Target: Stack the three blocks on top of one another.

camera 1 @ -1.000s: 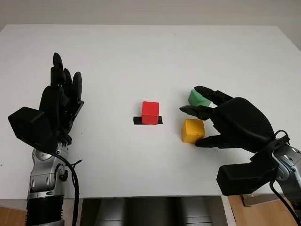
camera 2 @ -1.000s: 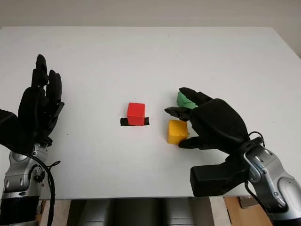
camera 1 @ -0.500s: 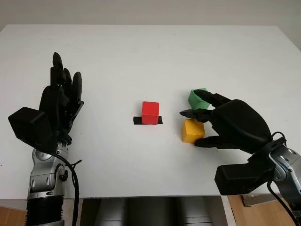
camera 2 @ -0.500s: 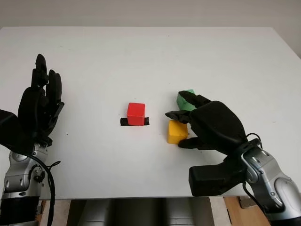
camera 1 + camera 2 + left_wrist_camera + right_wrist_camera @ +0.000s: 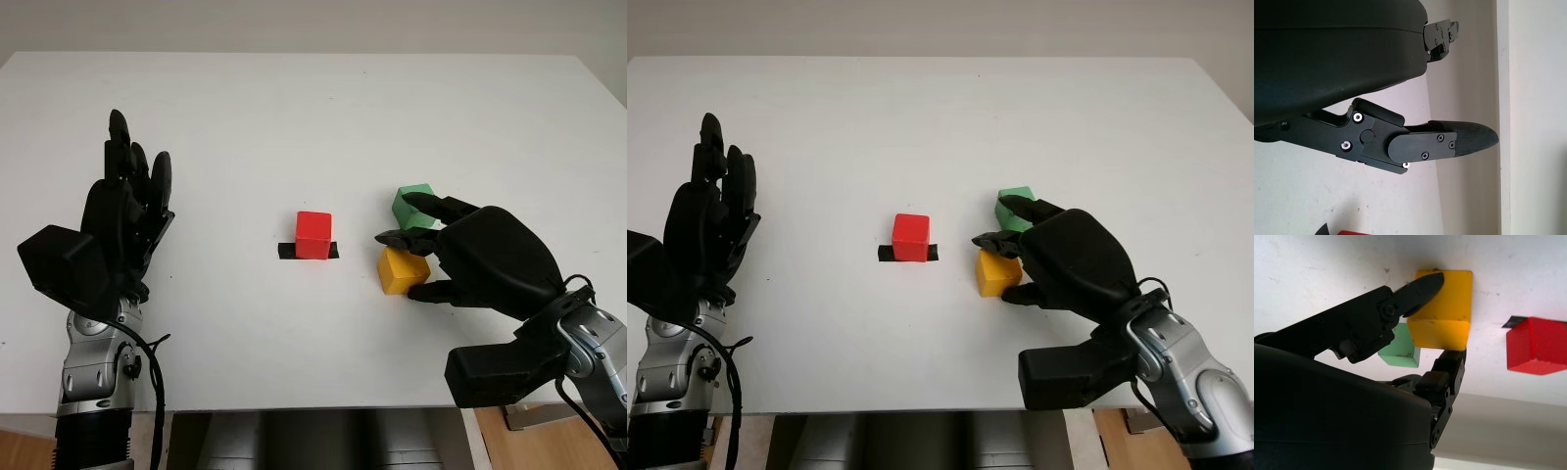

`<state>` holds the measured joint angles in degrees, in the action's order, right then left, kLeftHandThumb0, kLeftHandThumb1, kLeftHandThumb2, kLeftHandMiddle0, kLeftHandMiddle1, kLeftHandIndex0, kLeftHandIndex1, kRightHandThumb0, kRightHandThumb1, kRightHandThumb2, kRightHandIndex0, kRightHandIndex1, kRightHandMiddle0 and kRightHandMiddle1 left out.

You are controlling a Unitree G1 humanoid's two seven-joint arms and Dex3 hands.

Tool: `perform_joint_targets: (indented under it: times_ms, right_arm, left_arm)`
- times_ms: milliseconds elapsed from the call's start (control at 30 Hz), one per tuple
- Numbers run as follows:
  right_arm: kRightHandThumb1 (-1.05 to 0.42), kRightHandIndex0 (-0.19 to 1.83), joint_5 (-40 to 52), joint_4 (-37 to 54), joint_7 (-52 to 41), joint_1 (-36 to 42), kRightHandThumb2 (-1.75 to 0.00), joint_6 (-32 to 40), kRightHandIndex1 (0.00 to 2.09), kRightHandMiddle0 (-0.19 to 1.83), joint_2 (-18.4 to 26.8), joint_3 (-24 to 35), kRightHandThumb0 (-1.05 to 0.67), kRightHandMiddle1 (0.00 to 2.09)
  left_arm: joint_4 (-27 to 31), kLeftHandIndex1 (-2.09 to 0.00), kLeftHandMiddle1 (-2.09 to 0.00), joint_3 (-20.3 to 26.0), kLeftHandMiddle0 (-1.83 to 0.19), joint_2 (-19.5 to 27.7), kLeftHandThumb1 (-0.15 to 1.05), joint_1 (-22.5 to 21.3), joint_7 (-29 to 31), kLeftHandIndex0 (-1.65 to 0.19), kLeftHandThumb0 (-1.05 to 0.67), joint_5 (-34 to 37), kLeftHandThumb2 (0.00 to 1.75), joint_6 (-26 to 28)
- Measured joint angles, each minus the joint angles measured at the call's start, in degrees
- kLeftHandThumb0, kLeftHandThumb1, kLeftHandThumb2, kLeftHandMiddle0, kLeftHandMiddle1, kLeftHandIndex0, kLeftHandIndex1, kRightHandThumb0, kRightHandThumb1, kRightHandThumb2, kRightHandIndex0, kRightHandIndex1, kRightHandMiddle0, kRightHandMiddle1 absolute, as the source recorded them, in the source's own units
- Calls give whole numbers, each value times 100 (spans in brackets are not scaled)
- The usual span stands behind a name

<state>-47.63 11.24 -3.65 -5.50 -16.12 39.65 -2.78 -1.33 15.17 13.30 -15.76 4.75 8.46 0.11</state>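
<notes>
Right hand (image 5: 460, 264): low over the right side of the desk (image 5: 294, 117), fingers (image 5: 1420, 289) curled around the yellow block (image 5: 402, 269) — one laid along one face, another at the opposite edge. Looks like a pinch closing on it; block appears seated on the desk, not lifted.

Left hand (image 5: 122, 220): open, raised over the left side of the desk, well apart from the blocks, holding nothing.

Green block (image 5: 413, 204): just beside the yellow block on its far side, with a finger of the right hand between or against them — cannot tell whether it touches.

Red block (image 5: 313, 233): centre of the desk, sitting on a strip of black tape (image 5: 286, 252); untouched, likely the base.

Risk, grip: contact sits near the yellow block's edges — it could twist or slip out on lifting.

Risk, neighbour: the finger nearest the green block may nudge it away during the lift.

Risk, placement: a tilted yellow block could land off-centre on red and slide off.
</notes>
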Motion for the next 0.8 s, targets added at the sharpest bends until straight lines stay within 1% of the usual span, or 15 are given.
perform_joint_targets:
  times_ms: [100, 200, 400, 500, 533, 667, 800]
  right_arm:
    - [-90, 51, 132, -23, 75, -4, -5, -51, 7, 61, 0, 49, -21, 92]
    - [-91, 48, 383, -57, 59, -40, -5, -26, 5, 59, -10, 140, -22, 91]
    - [-92, 46, 1090, 41, -409, -196, -6, 339, 5, 57, -93, 337, -24, 88]
    - [-92, 46, 1496, 88, -622, -337, -6, 404, 5, 56, -94, 441, -23, 93]
    - [-92, 46, 1589, 114, -685, -400, -5, 437, 5, 56, -94, 473, -23, 94]
    - [-89, 49, 1849, 270, -1028, -753, -5, 695, 6, 64, -91, 588, -22, 86]
    - [-86, 51, 2213, 175, -1129, -1153, -4, 671, 7, 69, -94, 611, -22, 87]
  left_arm:
    - [0, -3, 0, -1, 19, -4, 105, 0, -8, 19, -70, 2, 43, 0]
    - [0, -4, 0, -1, 19, -4, 105, 0, -16, 19, -70, 1, 43, 0]
    - [0, -4, 0, -8, 19, -4, 105, 0, -23, 18, -70, -6, 43, -3]
    - [0, -4, 0, -8, 19, -4, 105, 0, -20, 18, -69, -2, 42, -7]
    - [0, -4, 0, -8, 19, -4, 105, 0, -20, 18, -69, -2, 42, -7]
    - [0, -4, 0, -12, 19, -5, 105, 0, -33, 19, -69, -2, 43, -16]
    - [-1, -3, 0, -23, 19, -4, 105, 3, -30, 19, -69, -7, 44, -42]
